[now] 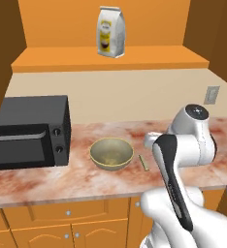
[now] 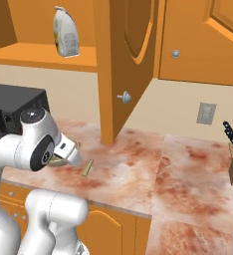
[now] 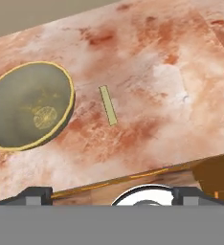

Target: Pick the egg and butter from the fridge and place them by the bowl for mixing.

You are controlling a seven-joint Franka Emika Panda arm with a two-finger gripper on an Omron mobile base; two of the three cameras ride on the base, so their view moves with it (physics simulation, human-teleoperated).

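Two jaws wide apart and empty above the butter, just beside the bowl.

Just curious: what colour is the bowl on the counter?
Olive-yellow bowl with a grey-green inside, yellow-patterned at the bottom, clearest in the hand view.

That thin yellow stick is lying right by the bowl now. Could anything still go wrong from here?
A couple of things, perhaps. The butter lies flat on the counter, close beside the bowl but apart from it; a low sweep of the arm could knock either. The claw hangs open above the counter's front edge with nothing in it, and no egg can be seen by the bowl, so that half of the job looks undone.
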